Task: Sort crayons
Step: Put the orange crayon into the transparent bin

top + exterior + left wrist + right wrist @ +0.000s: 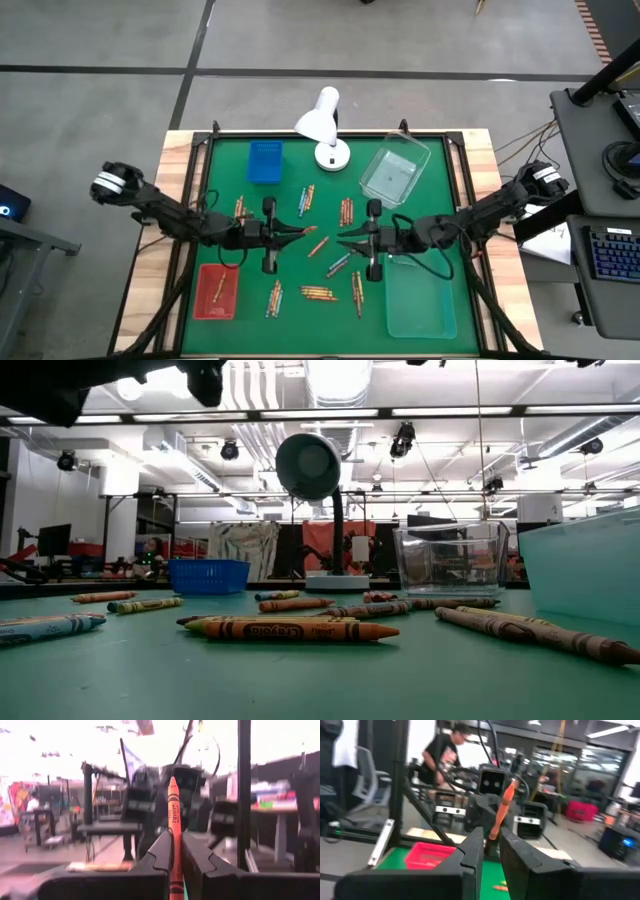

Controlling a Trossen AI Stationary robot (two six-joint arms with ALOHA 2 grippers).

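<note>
Mid-frame over the green counter [250,310], the left end effector [175,857] clenches a slim orange wax crayon [174,815] level, tip toward the right end effector [490,851], fingers parted, seemingly awaiting a handover.

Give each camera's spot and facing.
High: overhead, straight down on the table; left arm and right arm show.
Low: table height, level across crayons toward lamp; dark arm bits above.
Left wrist: faces the right arm; left claw grips an orange crayon.
Right wrist: faces the left arm; right claw open.
Both wrist views share that crayon.
</note>
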